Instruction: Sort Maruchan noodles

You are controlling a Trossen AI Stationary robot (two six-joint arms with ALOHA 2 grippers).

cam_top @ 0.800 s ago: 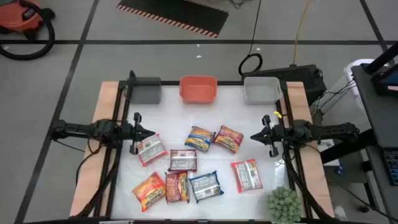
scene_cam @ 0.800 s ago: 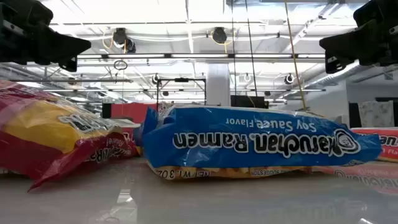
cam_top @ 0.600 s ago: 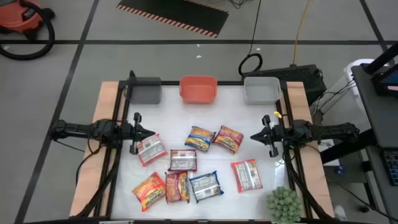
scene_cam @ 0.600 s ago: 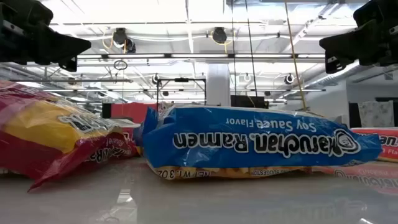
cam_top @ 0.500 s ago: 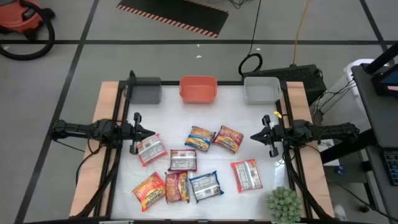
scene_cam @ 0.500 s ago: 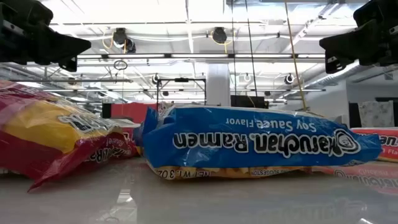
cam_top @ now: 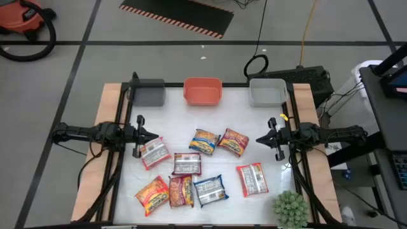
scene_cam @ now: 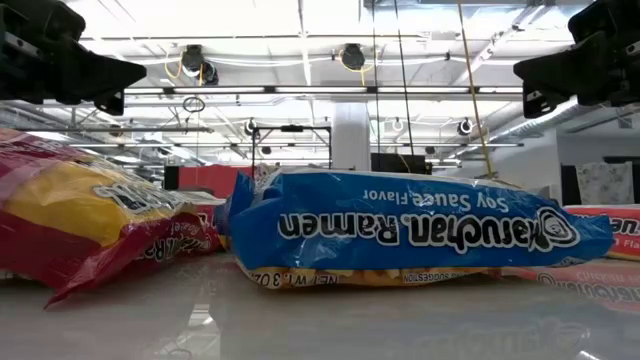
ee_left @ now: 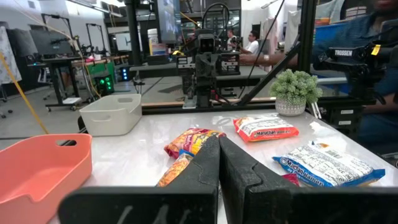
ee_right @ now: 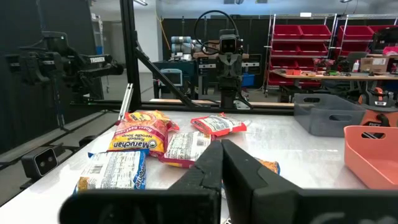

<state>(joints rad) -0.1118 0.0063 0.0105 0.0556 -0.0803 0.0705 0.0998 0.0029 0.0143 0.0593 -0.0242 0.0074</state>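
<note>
Several Maruchan noodles packets lie flat on the white table (cam_top: pixel 172 108): an orange-yellow one (cam_top: pixel 204 141), a red-yellow one (cam_top: pixel 233 140), red-and-white ones (cam_top: pixel 154 152) (cam_top: pixel 187 164) (cam_top: pixel 252 179), a blue one (cam_top: pixel 210 189) (scene_cam: pixel 400 232), and red-yellow ones (cam_top: pixel 152 194) (cam_top: pixel 181 190). My left gripper (cam_top: pixel 155 135) (ee_left: pixel 219 163) hovers shut at the table's left side, above and clear of the packets. My right gripper (cam_top: pixel 259 140) (ee_right: pixel 221 163) hovers shut at the right side, pointing inward.
Three bins stand along the far edge: dark grey (cam_top: pixel 151 93), orange (cam_top: pixel 203 91) and light grey (cam_top: pixel 267 92). A green spiky plant (cam_top: pixel 290 208) sits at the near right corner. The table's wooden borders run along both sides.
</note>
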